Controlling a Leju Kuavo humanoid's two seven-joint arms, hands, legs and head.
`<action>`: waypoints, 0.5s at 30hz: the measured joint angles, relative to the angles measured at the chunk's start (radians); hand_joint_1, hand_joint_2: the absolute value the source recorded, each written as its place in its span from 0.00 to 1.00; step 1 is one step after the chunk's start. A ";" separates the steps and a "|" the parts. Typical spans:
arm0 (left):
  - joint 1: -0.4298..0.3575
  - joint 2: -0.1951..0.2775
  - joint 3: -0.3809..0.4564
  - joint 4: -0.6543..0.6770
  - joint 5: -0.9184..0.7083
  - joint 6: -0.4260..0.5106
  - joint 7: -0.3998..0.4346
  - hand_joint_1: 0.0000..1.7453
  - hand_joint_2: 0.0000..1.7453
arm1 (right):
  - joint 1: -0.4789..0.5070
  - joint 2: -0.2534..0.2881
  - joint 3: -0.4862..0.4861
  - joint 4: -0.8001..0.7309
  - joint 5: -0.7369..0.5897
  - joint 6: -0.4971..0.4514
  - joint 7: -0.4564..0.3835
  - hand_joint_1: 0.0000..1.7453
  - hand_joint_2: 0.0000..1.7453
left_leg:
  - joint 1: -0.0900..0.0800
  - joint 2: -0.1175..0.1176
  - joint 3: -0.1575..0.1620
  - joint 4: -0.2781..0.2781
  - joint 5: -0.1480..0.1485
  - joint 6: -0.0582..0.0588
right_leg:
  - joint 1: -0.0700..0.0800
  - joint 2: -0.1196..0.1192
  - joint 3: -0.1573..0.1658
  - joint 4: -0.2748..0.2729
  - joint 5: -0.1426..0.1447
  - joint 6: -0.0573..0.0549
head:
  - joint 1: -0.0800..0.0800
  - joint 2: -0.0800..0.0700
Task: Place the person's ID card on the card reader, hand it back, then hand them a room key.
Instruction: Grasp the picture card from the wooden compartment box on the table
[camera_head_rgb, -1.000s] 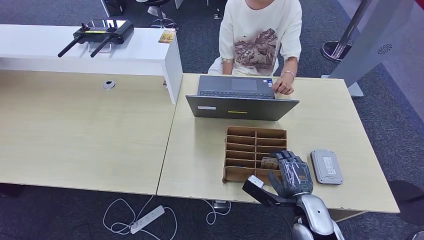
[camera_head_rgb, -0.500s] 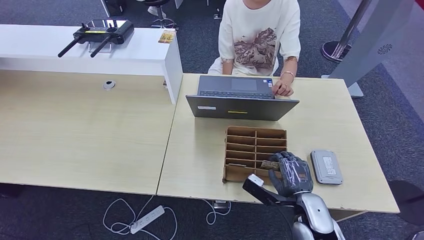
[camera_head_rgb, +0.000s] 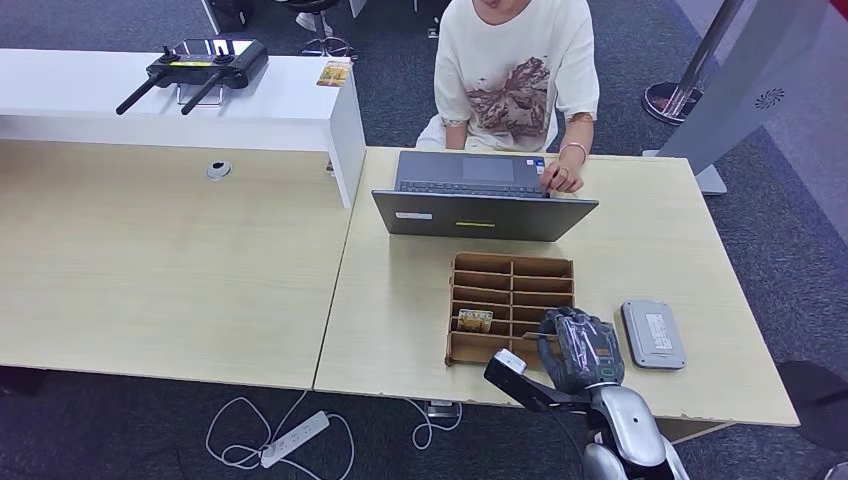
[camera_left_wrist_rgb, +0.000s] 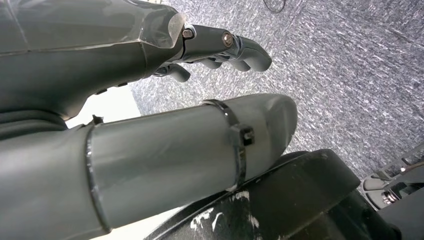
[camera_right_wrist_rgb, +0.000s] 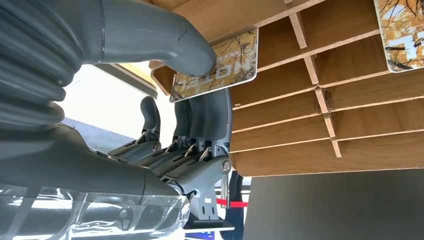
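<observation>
Right wrist view: our right hand (camera_right_wrist_rgb: 165, 100) pinches a printed hotel key card (camera_right_wrist_rgb: 215, 65) between thumb and fingers, setting it into the brown wooden slotted rack (camera_right_wrist_rgb: 310, 120).

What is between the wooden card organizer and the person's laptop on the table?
In the head view, only bare tabletop lies between the wooden card organizer and the laptop; nothing stands in that strip.

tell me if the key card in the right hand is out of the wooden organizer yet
Cannot tell. The right hand pinches the key card between thumb and fingers at the wooden organizer, but whether its edge has left the slot is hidden.
</observation>
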 joint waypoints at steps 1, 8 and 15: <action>0.000 0.000 0.000 0.000 0.000 0.000 0.000 0.00 0.00 | 0.000 0.000 0.000 0.000 0.000 0.000 0.000 0.67 1.00 | 0.000 0.000 0.000 0.000 0.000 0.000 | 0.000 0.000 0.000 0.000 0.000 0.000 | 0.000 0.000; 0.000 0.000 0.000 0.000 0.001 0.000 0.000 0.00 0.00 | -0.003 0.001 0.000 0.003 0.000 -0.001 0.000 0.67 1.00 | 0.000 0.000 0.000 0.000 0.000 0.000 | 0.000 0.000 0.000 0.000 0.000 0.000 | 0.000 0.000; 0.000 0.000 0.000 0.000 0.003 0.000 0.000 0.00 0.00 | -0.004 0.001 0.000 0.003 0.000 -0.007 -0.005 0.79 1.00 | 0.000 0.000 0.000 0.000 0.000 0.000 | 0.000 0.000 0.000 0.000 0.000 0.000 | 0.000 0.000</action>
